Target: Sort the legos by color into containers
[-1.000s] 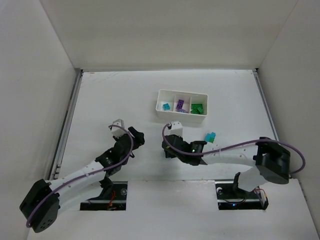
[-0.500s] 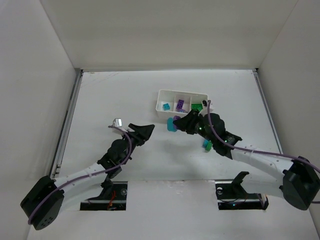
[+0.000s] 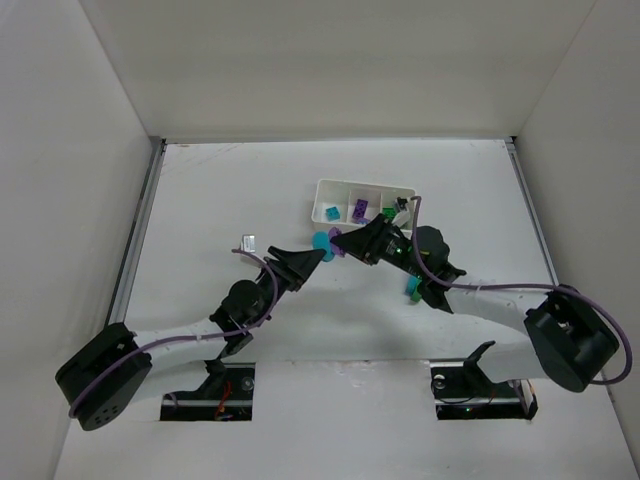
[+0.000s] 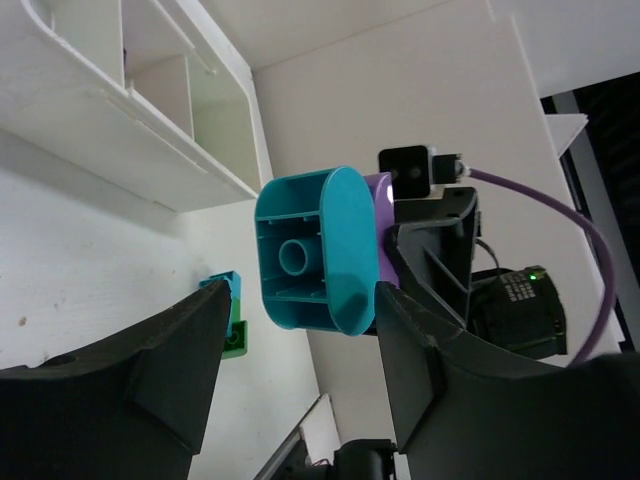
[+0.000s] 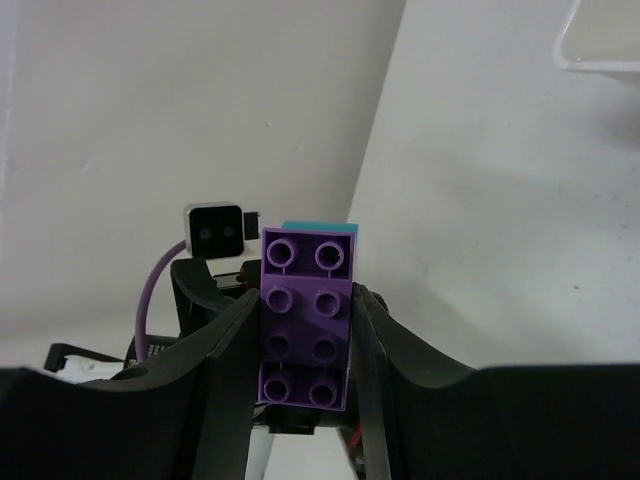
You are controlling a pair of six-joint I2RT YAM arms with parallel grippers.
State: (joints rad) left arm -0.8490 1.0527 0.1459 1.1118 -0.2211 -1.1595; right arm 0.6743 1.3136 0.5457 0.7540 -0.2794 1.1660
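Observation:
My right gripper [image 3: 347,243] is shut on a purple brick [image 5: 305,330] with a teal brick [image 5: 320,228] stuck to its far side, held in the air in front of the white tray [image 3: 322,189]. My left gripper [image 3: 312,258] is open; its jaws stand either side of the teal brick [image 4: 318,250], the right jaw close against it and the left one apart. The purple brick [image 4: 381,192] shows behind the teal one. The tray holds teal [image 3: 331,213], purple [image 3: 358,209] and green bricks [image 3: 388,213], in separate compartments. A teal-and-green stack [image 3: 412,291] lies on the table.
The tray's near wall [image 4: 120,120] fills the upper left of the left wrist view, with the teal-and-green stack [image 4: 228,318] below it. A corner of the tray [image 5: 600,45] shows in the right wrist view. White walls enclose the table on three sides.
My right gripper rose from the table with the purple-and-teal stack and carried it toward the tray. My left gripper rose and moved right until its jaws came around the teal brick.

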